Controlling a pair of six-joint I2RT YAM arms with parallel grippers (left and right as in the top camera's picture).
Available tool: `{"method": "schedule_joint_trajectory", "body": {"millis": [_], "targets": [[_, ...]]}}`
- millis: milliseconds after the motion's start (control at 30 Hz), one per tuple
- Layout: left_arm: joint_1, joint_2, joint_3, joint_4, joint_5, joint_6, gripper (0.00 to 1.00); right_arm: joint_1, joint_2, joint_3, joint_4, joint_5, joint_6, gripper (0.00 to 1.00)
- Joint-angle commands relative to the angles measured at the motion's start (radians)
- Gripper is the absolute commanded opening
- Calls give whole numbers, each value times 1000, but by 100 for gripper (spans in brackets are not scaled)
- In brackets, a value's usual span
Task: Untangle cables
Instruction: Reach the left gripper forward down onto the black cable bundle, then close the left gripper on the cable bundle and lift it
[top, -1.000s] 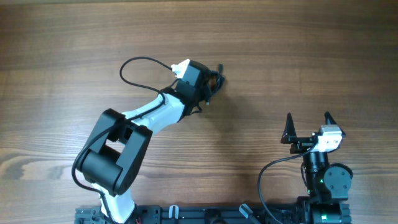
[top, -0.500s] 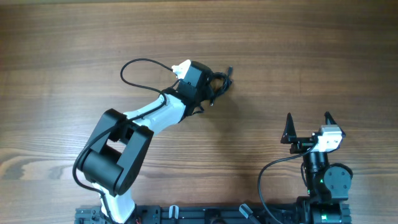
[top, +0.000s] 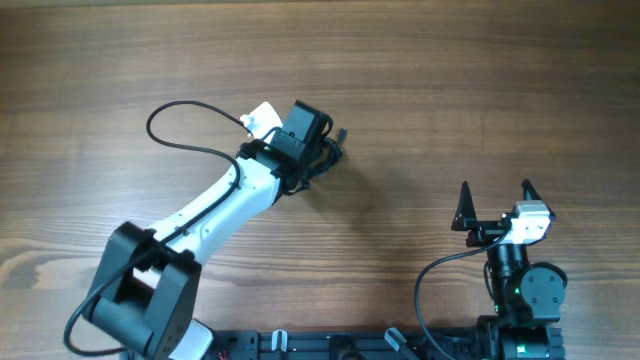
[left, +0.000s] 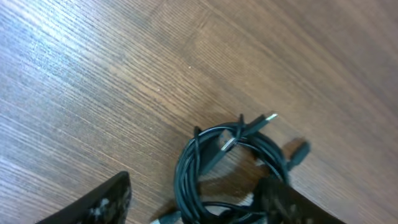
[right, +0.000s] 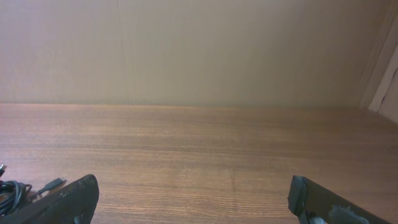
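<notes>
It looks like a lab: robot arm (top: 230, 195) on wood-grain table (top: 480, 90), plain beige wall (right: 186, 50).

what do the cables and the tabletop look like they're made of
The cables look like cord in a rubber or plastic jacket: black and smooth with a slight sheen, bending in soft loops. One plug tip glints silver, so it is probably metal. The table shows brown wood grain with a satin glare. Whether it is solid wood or a printed laminate can't be told.
</notes>
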Motion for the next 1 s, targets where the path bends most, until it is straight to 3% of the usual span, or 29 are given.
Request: {"method": "schedule_joint_trajectory", "body": {"millis": [0,300,400,433,533,733,967], "targets": [[1,73,5,2,-20,-11,48,4,-6,-1,2,18,14,100],[0,203,5,15,8,-12,45,4,-6,-1,2,18,14,100],[1,210,4,18,10,-12,34,4,-6,-1,2,18,14,100],[1,210,4,17,10,-11,22,4,-6,-1,2,18,14,100],[1,210,4,16,10,-10,4,4,-6,-1,2,18,14,100],[8,185,6,-3,10,170,4,4,-6,-1,2,18,14,100],[10,-66,6,-195,11,168,4,4,-6,-1,3,18,14,100]]}}
